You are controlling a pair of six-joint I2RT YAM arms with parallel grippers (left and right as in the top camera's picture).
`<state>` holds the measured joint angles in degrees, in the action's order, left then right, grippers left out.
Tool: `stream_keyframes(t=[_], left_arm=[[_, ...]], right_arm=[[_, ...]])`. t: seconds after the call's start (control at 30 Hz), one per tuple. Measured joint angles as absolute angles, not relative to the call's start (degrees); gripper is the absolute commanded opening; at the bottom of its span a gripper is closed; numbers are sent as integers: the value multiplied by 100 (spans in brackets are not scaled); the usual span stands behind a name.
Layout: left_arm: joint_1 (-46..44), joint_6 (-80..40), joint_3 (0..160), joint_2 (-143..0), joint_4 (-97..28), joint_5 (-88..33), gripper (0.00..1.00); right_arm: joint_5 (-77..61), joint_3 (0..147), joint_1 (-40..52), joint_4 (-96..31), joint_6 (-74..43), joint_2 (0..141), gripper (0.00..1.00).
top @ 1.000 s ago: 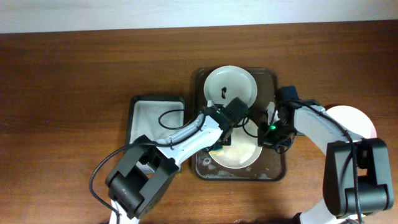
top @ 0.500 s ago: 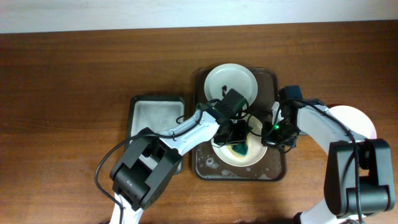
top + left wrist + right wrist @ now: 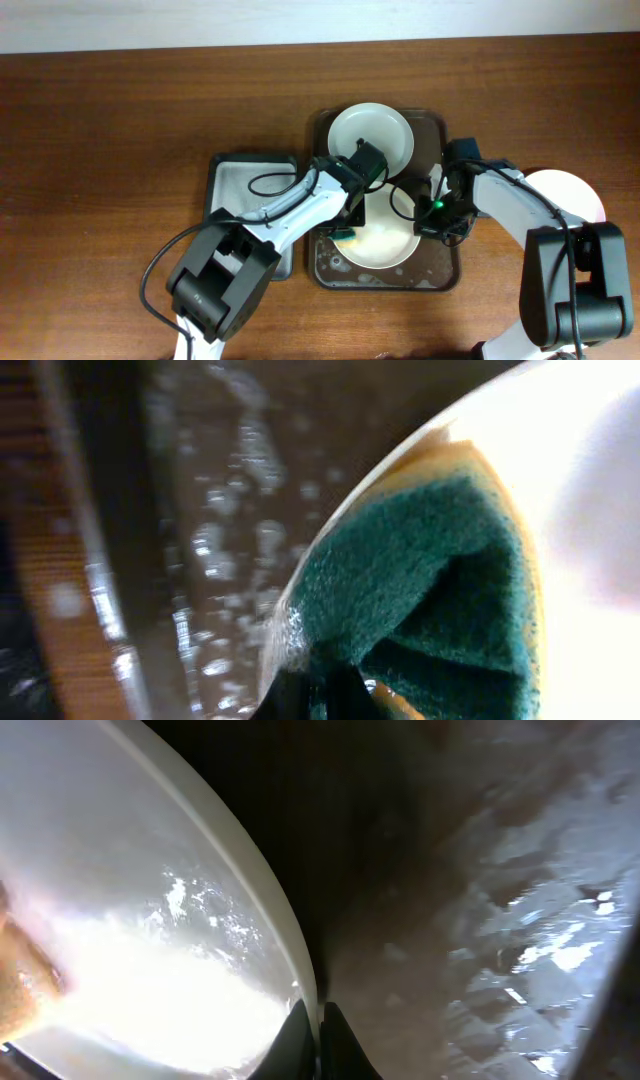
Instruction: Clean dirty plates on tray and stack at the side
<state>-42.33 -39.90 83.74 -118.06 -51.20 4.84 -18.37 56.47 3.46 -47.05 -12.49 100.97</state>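
The large dark brown tray [image 3: 440, 262] holds two pale plates. The far plate [image 3: 372, 128] has a small dark smear at its centre. The near plate [image 3: 388, 243] is wet. My left gripper [image 3: 352, 218] is shut on a green-yellow sponge [image 3: 343, 233] and presses it on the near plate's left rim. In the left wrist view the sponge [image 3: 430, 580] lies over the plate's edge [image 3: 590, 460], held by the gripper [image 3: 325, 695]. My right gripper [image 3: 432, 215] is shut on the near plate's right rim, and its fingertips [image 3: 318, 1025] pinch that plate [image 3: 120, 870]. A third plate [image 3: 575, 192] lies on the table at the right.
A smaller silver-grey tray with a dark rim sits just left of the large tray. The large tray's floor is wet with suds in both wrist views [image 3: 220, 510] [image 3: 480, 920]. The brown wooden table [image 3: 120, 150] runs on all sides.
My left gripper has swept the sponge from the near plate's left edge to its middle and back to the left edge. My right gripper has kept its hold on the rim.
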Motion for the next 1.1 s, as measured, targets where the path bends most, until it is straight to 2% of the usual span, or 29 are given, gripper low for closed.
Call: stream_keyframes(t=[0.17,0.33,0.43,0.5,0.67,0.73,0.87,1.07,1.1], left_arm=[[-4180,-3986,8261,-11028,-5546,821,0],[-3677,-3621,8241,-9448,-6034,1173,0],[-3205,-3470,8226,-8960,-6510,1553,0],[-2864,-3393,8038,-8947,-6353,1653,0],[-2335,-2967,6399,-9037,-4740,1466,0],[-2206,-2829,6036,-9080,-4582,1194,25],[-1977,-2438,5986,-9043,-4543,528,61],[-1914,-2185,6049,-7865,-4899,12,83],[-1914,-2176,6088,-7664,-4936,-8,95]], right_arm=[[-1673,5647,314,-4801,-1249,10097,4],[-1612,5647,298,-4792,-1243,10097,4],[-1590,5647,298,-4759,-1238,10097,4],[-1590,5647,298,-4746,-1225,10095,4],[-1549,5647,296,-4759,-1216,10095,4],[-1544,5647,296,-4772,-1205,10095,4],[-1358,5629,298,-4899,-1160,9666,4],[-502,5625,585,-5059,-1155,7752,4],[-303,5625,705,-5063,-1155,7533,4]])
